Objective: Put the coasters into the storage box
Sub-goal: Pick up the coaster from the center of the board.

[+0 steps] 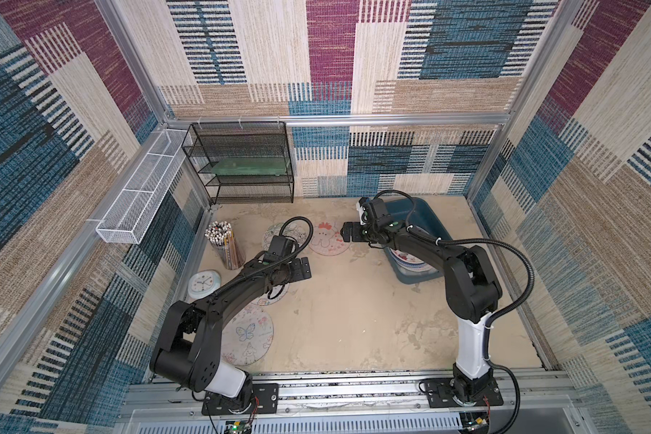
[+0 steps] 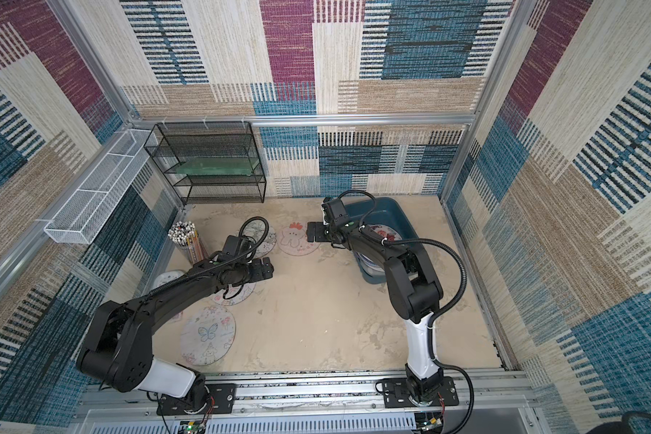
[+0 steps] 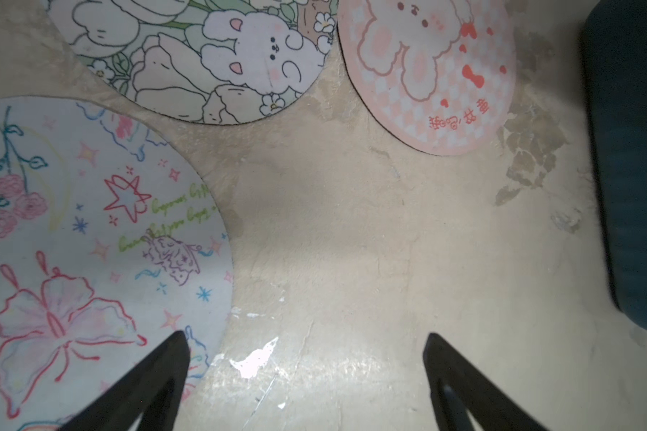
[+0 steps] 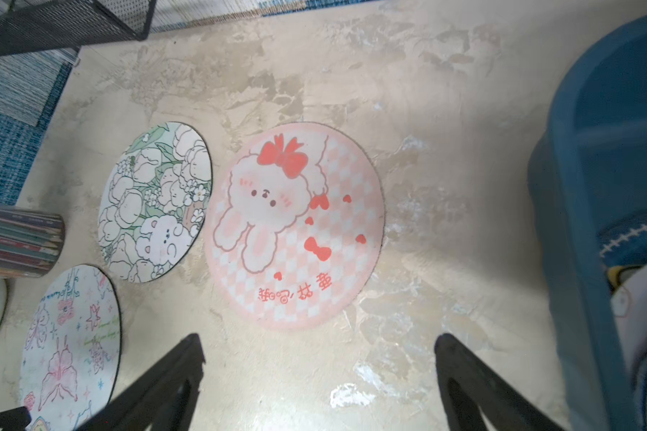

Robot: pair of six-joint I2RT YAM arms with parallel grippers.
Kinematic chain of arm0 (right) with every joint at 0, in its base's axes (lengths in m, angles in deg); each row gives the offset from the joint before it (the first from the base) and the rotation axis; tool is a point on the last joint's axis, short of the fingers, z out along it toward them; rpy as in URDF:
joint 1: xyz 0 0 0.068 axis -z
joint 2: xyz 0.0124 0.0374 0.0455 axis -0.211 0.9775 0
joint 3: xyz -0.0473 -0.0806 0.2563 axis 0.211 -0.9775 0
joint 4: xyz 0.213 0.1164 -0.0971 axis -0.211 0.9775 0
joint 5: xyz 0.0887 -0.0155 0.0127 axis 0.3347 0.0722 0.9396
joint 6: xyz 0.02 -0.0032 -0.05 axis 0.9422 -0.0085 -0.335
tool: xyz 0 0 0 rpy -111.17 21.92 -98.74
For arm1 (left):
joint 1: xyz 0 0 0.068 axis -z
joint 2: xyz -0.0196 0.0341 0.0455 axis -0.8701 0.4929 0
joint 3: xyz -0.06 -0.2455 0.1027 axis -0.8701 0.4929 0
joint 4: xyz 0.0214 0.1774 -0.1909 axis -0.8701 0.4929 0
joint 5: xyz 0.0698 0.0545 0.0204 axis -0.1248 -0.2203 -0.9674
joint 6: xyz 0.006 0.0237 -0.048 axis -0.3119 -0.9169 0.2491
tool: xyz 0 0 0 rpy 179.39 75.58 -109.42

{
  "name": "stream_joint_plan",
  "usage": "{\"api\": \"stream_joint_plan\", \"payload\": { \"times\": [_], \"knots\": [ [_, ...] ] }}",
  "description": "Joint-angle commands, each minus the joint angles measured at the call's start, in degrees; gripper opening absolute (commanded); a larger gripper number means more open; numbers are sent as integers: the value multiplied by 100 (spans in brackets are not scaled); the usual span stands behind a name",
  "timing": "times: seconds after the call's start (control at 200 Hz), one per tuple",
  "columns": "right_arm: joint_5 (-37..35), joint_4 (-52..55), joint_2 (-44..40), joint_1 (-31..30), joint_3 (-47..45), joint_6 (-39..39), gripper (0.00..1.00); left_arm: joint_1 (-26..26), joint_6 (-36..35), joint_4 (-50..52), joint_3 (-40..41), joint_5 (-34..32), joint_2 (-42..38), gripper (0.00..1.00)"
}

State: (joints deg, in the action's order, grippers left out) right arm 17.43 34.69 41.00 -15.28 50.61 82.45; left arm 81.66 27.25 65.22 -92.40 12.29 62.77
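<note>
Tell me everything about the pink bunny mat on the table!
The pink bunny coaster is a thin round mat, soft-looking, with a pink-and-white checked pattern. On it is a fluffy white bunny with a red bow on its head, small red hearts and bows, and red writing near one edge. It lies flat, picture up, on the beige table, between the green flower coaster, which it nearly touches, and the blue storage box. Only the table touches it.

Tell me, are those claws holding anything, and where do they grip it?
Nothing is held. The left gripper and the right gripper are both open and empty.
</note>
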Motion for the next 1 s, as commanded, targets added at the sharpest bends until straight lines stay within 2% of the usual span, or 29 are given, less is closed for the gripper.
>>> {"api": "stream_joint_plan", "payload": {
  "times": [0.0, 0.386, 0.691, 0.997],
  "knots": [
    [226, -79, 297, 47, 235, 131, 99, -1, -133, -363, 32, 281, -42, 96],
    [427, -189, 1271, 127, 855, 294, 93, -6, -194, -422, 56, 357, -68, 96],
    [353, -200, 1646, 136, 1145, 392, 93, -1, -247, -513, -34, 394, 61, 96],
    [647, -193, 1921, 113, 1281, 434, 80, -1, -269, -605, -80, 470, 136, 96]
  ]
}}
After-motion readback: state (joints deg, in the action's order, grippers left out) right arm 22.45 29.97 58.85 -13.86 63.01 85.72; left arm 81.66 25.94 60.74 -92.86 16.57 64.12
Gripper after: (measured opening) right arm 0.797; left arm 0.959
